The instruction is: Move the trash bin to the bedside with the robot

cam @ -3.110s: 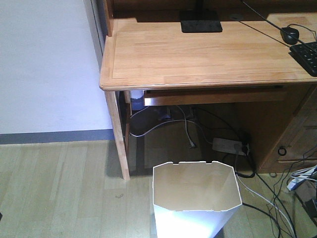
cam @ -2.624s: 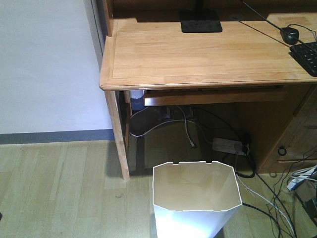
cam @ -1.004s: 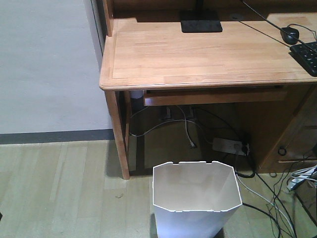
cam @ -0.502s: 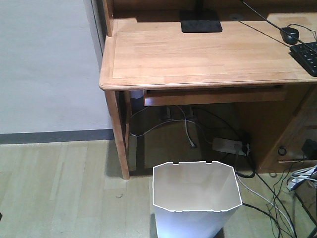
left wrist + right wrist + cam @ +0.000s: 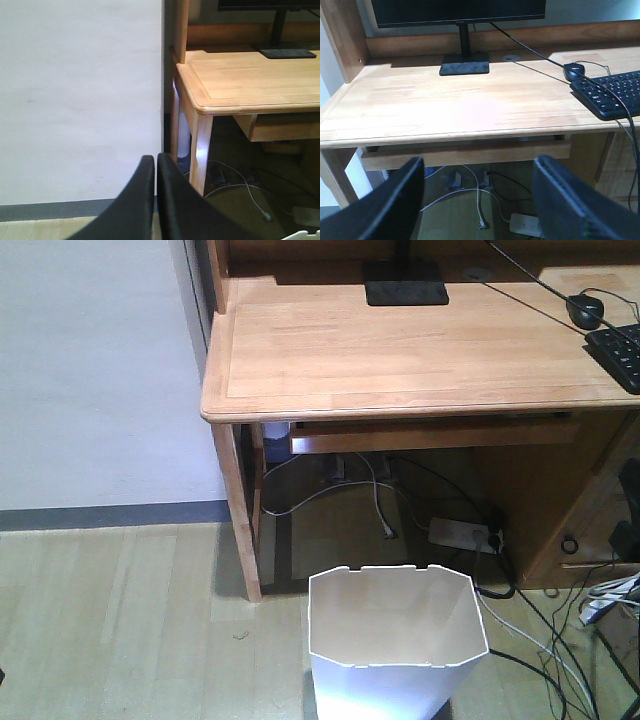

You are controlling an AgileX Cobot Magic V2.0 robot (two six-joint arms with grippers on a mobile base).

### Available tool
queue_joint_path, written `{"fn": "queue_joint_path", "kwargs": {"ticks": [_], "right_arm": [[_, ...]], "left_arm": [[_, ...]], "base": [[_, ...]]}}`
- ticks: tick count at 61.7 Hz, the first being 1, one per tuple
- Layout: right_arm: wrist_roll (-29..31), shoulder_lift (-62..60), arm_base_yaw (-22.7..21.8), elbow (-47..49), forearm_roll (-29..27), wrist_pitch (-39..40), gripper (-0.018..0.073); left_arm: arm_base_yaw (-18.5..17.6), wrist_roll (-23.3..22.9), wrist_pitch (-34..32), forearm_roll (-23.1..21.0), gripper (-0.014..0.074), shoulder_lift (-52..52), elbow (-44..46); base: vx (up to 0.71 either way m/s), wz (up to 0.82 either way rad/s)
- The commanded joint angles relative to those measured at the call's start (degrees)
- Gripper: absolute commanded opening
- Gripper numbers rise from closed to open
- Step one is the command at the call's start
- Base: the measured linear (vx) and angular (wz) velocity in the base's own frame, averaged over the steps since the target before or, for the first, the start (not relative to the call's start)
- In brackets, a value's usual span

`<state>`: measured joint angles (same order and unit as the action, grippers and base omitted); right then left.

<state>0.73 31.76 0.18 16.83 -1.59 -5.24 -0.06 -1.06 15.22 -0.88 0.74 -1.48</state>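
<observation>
The trash bin [image 5: 380,685] stands at lower centre; a dark arm part [image 5: 629,505] has crept in at the right edge — approach starting; right end effector [image 5: 480,160] gapes, empty; left end effector [image 5: 155,158] pinched together, empty.

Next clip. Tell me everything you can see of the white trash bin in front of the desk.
The trash bin is white and plastic-looking, with flat sides tapering downward and a wide open rim with cut corners and small notches. It stands upright on the wooden floor, just before the desk, its base cut off by the front view's lower edge. No contents show inside. Cables lie close on its right; nothing is seen gripping it.
</observation>
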Motion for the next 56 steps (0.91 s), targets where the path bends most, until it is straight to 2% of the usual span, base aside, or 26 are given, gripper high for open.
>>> {"fn": "queue_joint_path", "kwargs": {"ticks": [1, 13, 25, 42, 56], "right_arm": [[0.2, 0.4, -0.1, 2.0, -0.1, 4.7, 0.048], [-0.1, 1.4, -0.1, 2.7, -2.8, 4.3, 0.048], [0.9, 8.4, -0.1, 8.4, -3.5, -4.4, 0.048], [1.0, 24.6, -0.1, 19.0, -4.2, -17.2, 0.048], [6.8, 37.7, -0.1, 26.4, -4.8, -26.4, 0.048]], "left_arm": [[-0.1, -0.3, -4.0, -0.2, -0.0007, 0.8, -1.1], [-0.1, -0.3, -4.0, -0.2, -0.0007, 0.8, -1.1], [-0.1, -0.3, -4.0, -0.2, -0.0007, 0.8, -1.1], [-0.1, -0.3, -4.0, -0.2, -0.0007, 0.8, -1.1], [-0.1, -0.3, -4.0, -0.2, -0.0007, 0.8, -1.1]], "base": [[0.0, 0.0], [0.0, 0.0], [0.0, 0.0], [0.0, 0.0], [0.0, 0.0]]}}
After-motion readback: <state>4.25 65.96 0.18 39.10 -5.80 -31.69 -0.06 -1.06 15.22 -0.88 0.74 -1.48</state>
